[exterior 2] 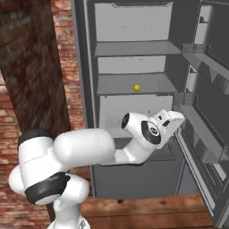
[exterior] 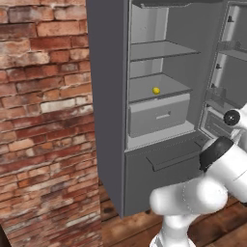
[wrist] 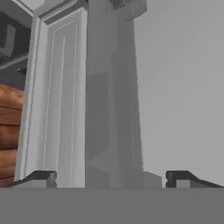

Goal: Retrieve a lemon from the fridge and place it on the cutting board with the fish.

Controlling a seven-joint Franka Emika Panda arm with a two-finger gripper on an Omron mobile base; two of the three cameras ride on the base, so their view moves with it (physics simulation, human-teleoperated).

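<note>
Fridge (exterior: 108, 96) open, lemon (exterior: 156, 90) on its middle shelf, frame centre.
Gripper (wrist: 111, 178) spread wide, holding nothing, lower frame.

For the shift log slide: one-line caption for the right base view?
Tall dark grey fridge open, small bright yellow lemon on its middle shelf, white arm's gripper below it.

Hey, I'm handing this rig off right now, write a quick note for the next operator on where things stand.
Gripper: open, nothing between the fingers, pointed at the inside of the open fridge door.
Fridge: door open. The lemon sits on the middle shelf, just above the inner drawer, untouched.
Done: fridge is open.
Left: reach in to the shelf, grasp the lemon, carry it to the cutting board with the fish and set it down.
</note>
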